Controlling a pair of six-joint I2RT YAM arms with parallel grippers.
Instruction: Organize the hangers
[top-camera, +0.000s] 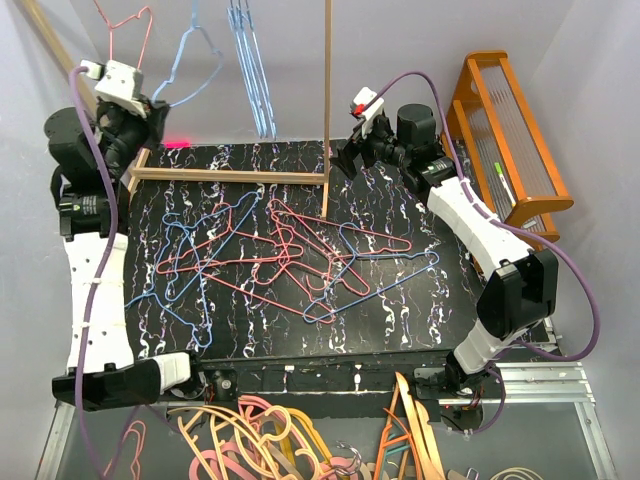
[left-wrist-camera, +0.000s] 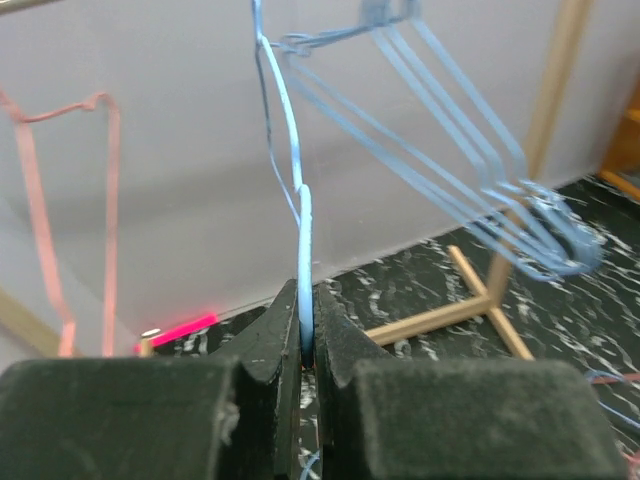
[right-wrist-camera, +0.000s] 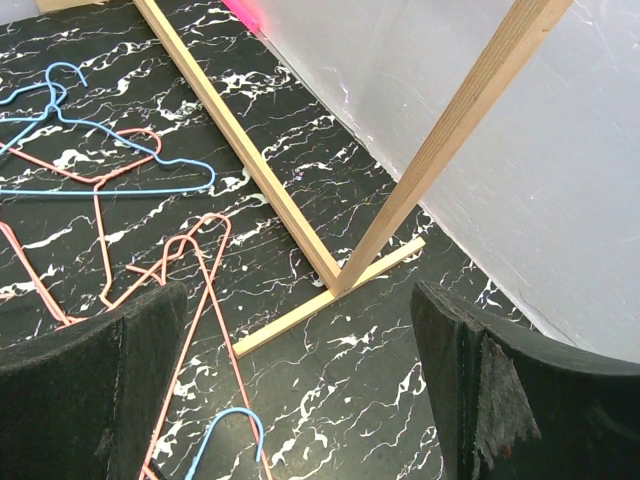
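You're looking at hangers (top-camera: 290, 255) in light blue and pink-red, a black tabletop (top-camera: 400, 320) veined with white marbling, a rack (top-camera: 327, 80) of pale natural wood, a stand (top-camera: 483, 62) in orange-brown, and cables (top-camera: 596, 310) in purple.

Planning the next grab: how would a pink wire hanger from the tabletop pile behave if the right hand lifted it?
The pink wire hanger is probably light and springy, since it is thin wire. It would likely drag neighbours along, because blue wire hangers cross it. Pinched at one thin point by the open right hand, it may pivot or slip.
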